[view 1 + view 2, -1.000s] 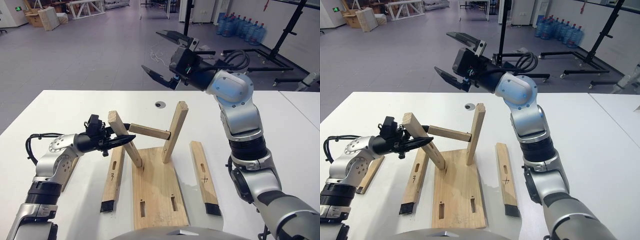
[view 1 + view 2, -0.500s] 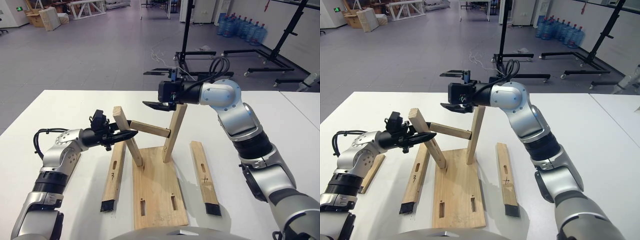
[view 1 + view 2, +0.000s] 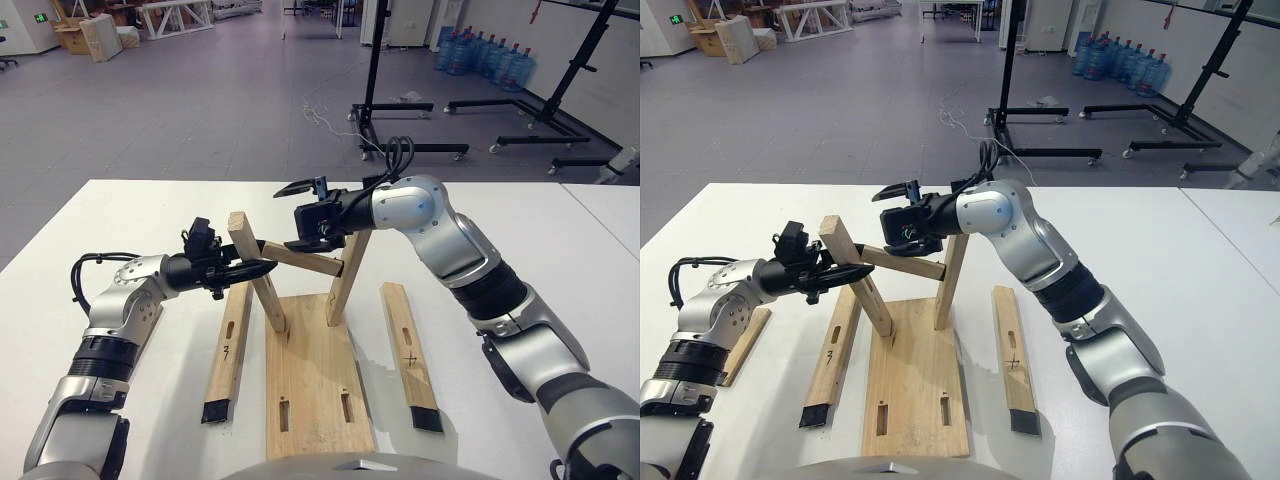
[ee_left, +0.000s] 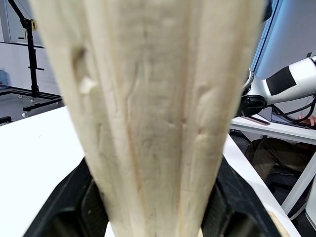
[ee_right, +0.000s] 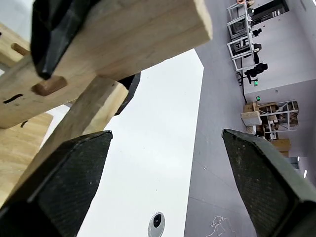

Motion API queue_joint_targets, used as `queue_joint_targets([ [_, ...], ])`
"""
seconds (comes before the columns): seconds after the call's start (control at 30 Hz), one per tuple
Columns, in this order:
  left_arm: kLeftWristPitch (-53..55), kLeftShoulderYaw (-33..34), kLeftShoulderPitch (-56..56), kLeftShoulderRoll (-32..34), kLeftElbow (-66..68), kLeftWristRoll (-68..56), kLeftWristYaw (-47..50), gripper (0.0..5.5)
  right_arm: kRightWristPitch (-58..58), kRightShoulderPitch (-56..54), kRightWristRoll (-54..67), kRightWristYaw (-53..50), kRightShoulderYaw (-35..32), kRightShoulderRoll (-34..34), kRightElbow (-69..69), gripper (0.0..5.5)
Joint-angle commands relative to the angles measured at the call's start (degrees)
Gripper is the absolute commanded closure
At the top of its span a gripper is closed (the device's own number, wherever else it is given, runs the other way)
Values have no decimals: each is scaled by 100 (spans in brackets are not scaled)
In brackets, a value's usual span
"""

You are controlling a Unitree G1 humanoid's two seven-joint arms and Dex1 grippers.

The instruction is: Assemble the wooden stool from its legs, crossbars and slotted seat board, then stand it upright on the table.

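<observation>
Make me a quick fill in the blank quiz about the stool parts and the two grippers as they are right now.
The seat board lies ____ on the table. ____ legs stand in it, with a crossbar fitted to only one of them. The left gripper is shut on the leaning leg; the right gripper, at the upright leg, is ____. Missing words: flat; two; open.

White table (image 3: 130, 215), seat board (image 3: 310, 375) flat at ctr, left leg (image 3: 228, 350), right leg (image 3: 408, 352) alongside
</observation>
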Motion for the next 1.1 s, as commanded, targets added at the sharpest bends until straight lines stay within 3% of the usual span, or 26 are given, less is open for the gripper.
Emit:
queue_joint_targets([
  [0.03, 235, -605, 500, 52, 454, 939, 112, 349, -178, -98, 108, 461, 185, -67, 179, 141],
  [0.43, 152, -697, 494, 37, 525, 1011, 70, 349, -490, -174, 60, 542, 317, 137, 584, 141],
  [0.77, 128, -715, 559, 69, 494, 1007, 68, 349, -624, 610, 234, 1438, 1013, -323, 356, 141],
  [1.1, 147, -782, 596, 74, 409, 1020, 77, 349, -1116, 510, -249, 314, 833, 33, 646, 141],
])
